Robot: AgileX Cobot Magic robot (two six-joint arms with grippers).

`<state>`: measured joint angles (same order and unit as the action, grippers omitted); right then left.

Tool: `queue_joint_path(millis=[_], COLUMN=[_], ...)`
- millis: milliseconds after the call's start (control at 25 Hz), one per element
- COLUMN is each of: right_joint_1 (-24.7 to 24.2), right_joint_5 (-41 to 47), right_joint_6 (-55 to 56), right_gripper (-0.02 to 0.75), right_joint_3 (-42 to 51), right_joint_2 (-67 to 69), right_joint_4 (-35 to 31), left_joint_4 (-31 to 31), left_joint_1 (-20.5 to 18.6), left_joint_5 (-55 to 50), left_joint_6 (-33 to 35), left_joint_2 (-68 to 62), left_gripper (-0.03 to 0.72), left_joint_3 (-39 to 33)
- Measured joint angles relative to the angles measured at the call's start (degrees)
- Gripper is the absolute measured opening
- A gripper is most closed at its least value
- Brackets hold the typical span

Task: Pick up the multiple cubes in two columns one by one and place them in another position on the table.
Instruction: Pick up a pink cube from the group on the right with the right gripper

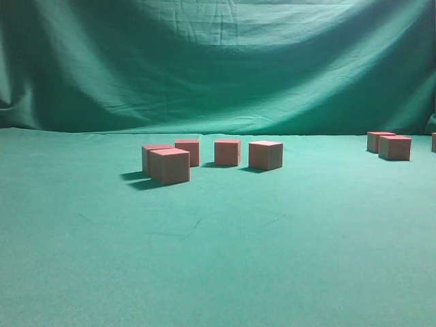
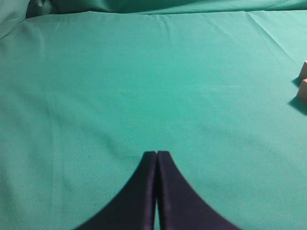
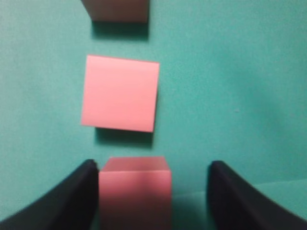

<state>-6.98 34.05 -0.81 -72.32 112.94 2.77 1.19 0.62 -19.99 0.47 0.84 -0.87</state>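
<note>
Right gripper (image 3: 153, 191) is spread wide, straddling a pink cube (image 3: 135, 191); its left finger (image 3: 72, 196) sits against or just beside the cube's side and the other stands well apart, so nothing looks clamped, though the blur makes contact hard to judge. Beyond it in line lie a second cube (image 3: 120, 92) and a third (image 3: 115, 10) at the frame edge. Left gripper (image 2: 156, 165) is closed, fingertips together, above the bare teal table (image 2: 144, 86), with five cubes (image 1: 204, 155) clustered mid-table and more (image 1: 390, 144) far right.
</note>
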Motion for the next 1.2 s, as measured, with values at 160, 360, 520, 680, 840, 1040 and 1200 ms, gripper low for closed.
queue_joint_path(millis=[160, 360, 520, 680, 840, 1040, 1200], right_joint_1=[0.0, 0.0, 0.0, 1.74, 5.89, 13.72, 21.07], right_joint_5=[0.0, 1.24, 4.35, 8.59, 14.51, 20.78, 25.52], right_joint_6=[-0.01, -0.11, -0.11, -0.11, -0.11, -0.11, -0.11], right_gripper=[0.259, 0.267, 0.267, 0.267, 0.267, 0.267, 0.267], right_joint_3=[0.0, 0.0, 0.0, 0.0, 0.0, 0.0, 0.0], right_joint_2=[0.0, -0.26, -3.05, -9.25, -17.54, -27.67, -32.96], right_joint_4=[-0.12, -0.73, -3.18, -4.39, -6.71, -10.28, -11.96], left_joint_4=[0.0, 0.0, 0.0, 0.0, 0.0, 0.0, 0.0], left_joint_1=[0.0, 0.0, 0.0, 0.0, 0.0, 0.0, 0.0], left_joint_5=[0.0, 0.0, 0.0, 0.0, 0.0, 0.0, 0.0], left_joint_6=[0.0, 0.0, 0.0, 0.0, 0.0, 0.0, 0.0], left_joint_2=[0.0, 0.0, 0.0, 0.0, 0.0, 0.0, 0.0], left_gripper=[0.0, 0.0, 0.0, 0.0, 0.0, 0.0, 0.0], left_joint_3=[0.0, 0.0, 0.0, 0.0, 0.0, 0.0, 0.0])
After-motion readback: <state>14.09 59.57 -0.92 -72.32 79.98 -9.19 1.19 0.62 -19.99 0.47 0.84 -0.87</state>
